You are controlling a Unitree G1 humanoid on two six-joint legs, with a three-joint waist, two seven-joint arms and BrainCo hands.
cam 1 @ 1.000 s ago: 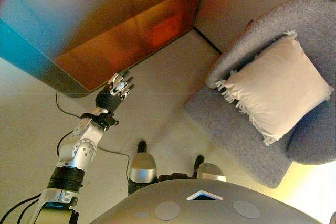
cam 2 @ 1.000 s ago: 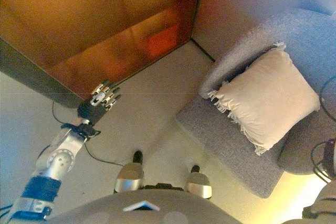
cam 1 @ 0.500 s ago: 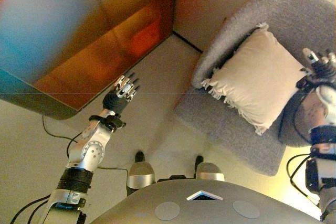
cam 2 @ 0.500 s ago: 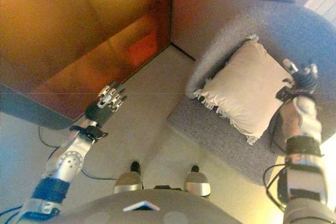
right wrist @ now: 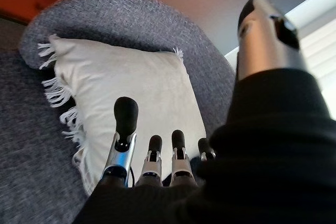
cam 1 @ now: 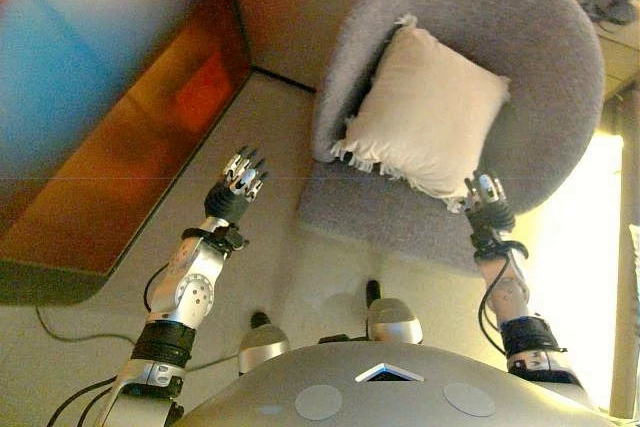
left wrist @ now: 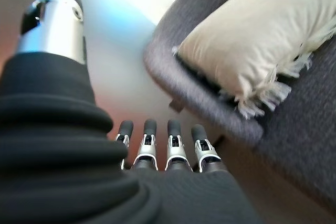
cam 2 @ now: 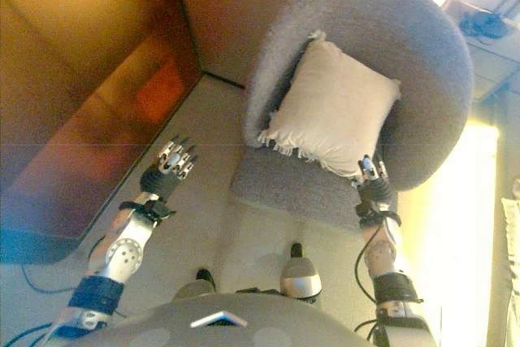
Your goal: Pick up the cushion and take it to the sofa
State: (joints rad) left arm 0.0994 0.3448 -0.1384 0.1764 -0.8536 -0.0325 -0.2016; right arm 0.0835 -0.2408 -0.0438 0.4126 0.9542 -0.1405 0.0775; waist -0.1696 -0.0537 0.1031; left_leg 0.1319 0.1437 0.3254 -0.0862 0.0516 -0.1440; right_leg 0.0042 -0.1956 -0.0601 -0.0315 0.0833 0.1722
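Observation:
A cream cushion (cam 1: 425,112) with fringed edges leans against the back of a round grey armchair (cam 1: 560,77). My left hand (cam 1: 240,179) hangs open over the floor, to the left of the chair's seat and apart from it. My right hand (cam 1: 484,199) is open just in front of the cushion's lower right corner, fingers straight and pointing at it. In the right wrist view the cushion (right wrist: 126,93) lies right past the fingers (right wrist: 125,129). In the left wrist view the cushion (left wrist: 262,35) and its fringe sit off to one side of the open hand (left wrist: 157,145).
A large glossy orange-brown cabinet (cam 1: 110,117) stands on the left, close to the left arm. Pale floor (cam 1: 280,207) lies between it and the armchair. A wall rises behind the chair, and a small table (cam 1: 600,2) with dark items stands at the far right.
The camera has swung right, so the armchair sits centred now. My right hand has dropped from the cushion's right side to its lower right corner. The left hand stays out over the floor.

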